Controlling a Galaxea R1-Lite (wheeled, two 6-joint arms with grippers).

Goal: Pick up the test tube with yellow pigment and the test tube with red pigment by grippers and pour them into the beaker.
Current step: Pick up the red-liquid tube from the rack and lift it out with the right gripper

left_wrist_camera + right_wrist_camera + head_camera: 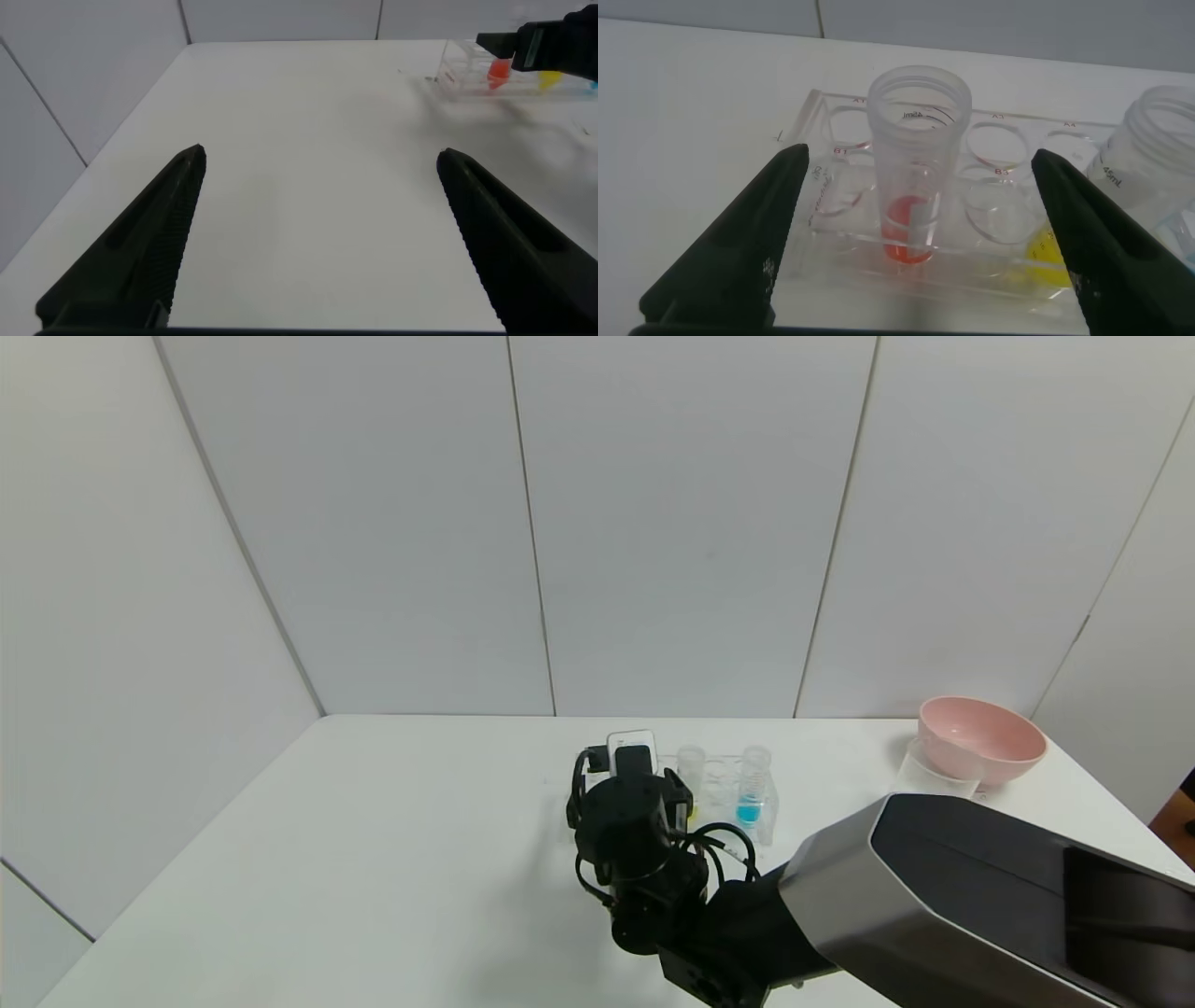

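Observation:
The test tube with red pigment (918, 159) stands upright in the clear rack (831, 201), between the open fingers of my right gripper (920, 154), which do not touch it. The test tube with yellow pigment (1148, 149) stands two slots over, with yellow liquid at its bottom. In the head view my right gripper (633, 773) sits at the rack's left end and hides the red tube; the yellow tube (691, 767) shows beside it. The beaker (934, 773) stands at the far right. My left gripper (320, 163) is open and empty over bare table, out of the head view.
A tube with blue liquid (752, 789) stands at the rack's right end. A pink bowl (980, 737) sits behind the beaker near the table's back right corner. White walls close the back and both sides of the table.

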